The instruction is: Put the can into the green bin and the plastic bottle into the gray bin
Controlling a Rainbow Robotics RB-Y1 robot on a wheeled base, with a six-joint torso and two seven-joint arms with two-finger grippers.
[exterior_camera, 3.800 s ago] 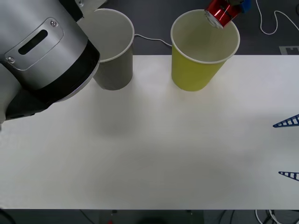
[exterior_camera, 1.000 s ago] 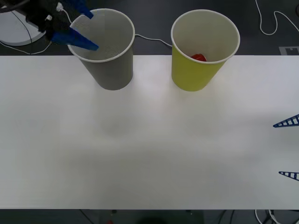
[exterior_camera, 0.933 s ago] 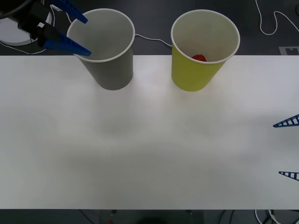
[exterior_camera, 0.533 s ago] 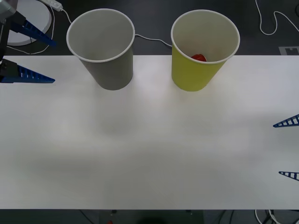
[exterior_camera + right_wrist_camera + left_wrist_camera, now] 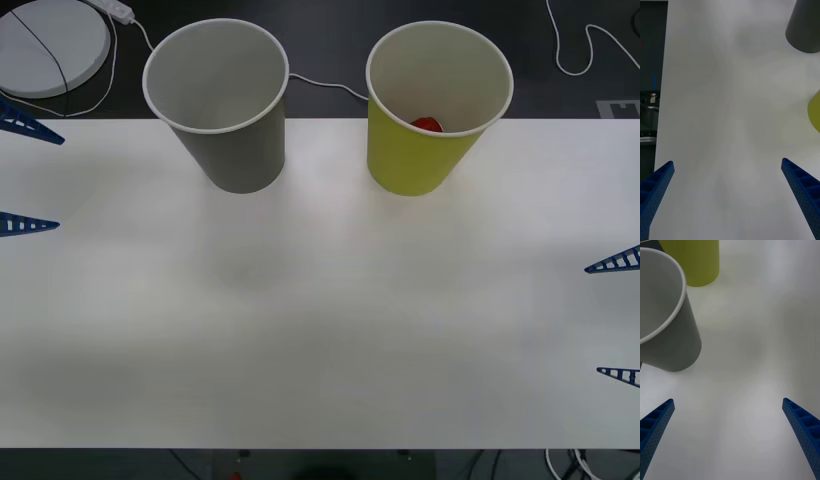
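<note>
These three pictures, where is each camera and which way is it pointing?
Front view: above the arms, looking down at the white table, gray bin and green bin holding the can; left gripper and right gripper at the edges.
Left wrist view: on the left arm, facing both bins; open blue fingers.
Right wrist view: on the right arm, facing the table; open fingers.
Shared: both bins.

Bright, even light from above; soft faint shadows on the white table, no glare.
</note>
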